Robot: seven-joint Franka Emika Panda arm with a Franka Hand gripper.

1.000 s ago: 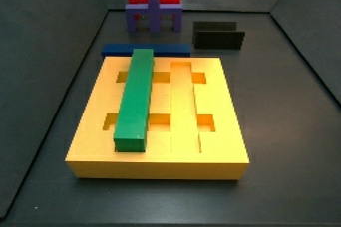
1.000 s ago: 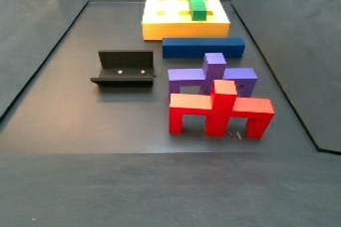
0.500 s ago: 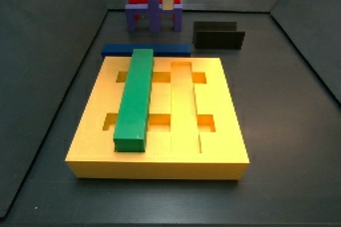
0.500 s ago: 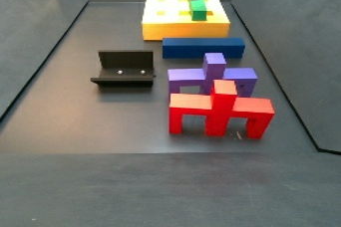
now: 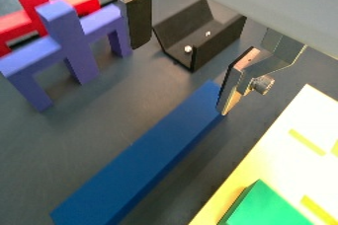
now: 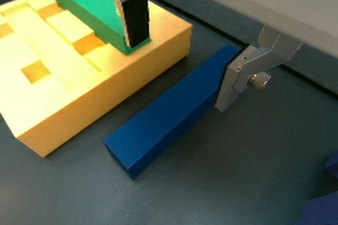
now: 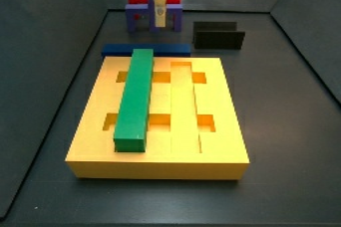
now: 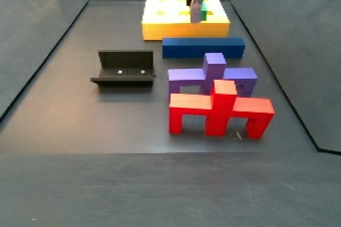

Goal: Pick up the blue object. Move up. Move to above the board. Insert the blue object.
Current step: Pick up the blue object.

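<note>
Fingers [image 6: 232, 79] are seen as flat silver plates with dark pads, spread wide apart, and nothing is held between them. The gripper [image 5: 185, 41] hangs above the blue object [image 5: 148, 162], which lies flat on the bench [image 8: 80, 92], untouched. In the second wrist view one finger stands close over the bar's edge, while the second finger [image 6: 132, 12] is on the far side, over the board [image 6: 66, 81]. The bar's long axis runs across the line joining the fingers, so the fingers can be judged correctly turned for a grasp across its narrow width; a straight descent is what seems needed.

In a side view the bar [image 8: 202, 48] is seen touching or just beside the yellow board [image 8: 180, 22], parallel to its near edge. The green bar [image 7: 136, 97] sits in one groove of the board [image 7: 200, 156]. The purple-and-red block structure [image 8: 213, 100] and the fixture [image 8: 123, 70] stand apart.
</note>
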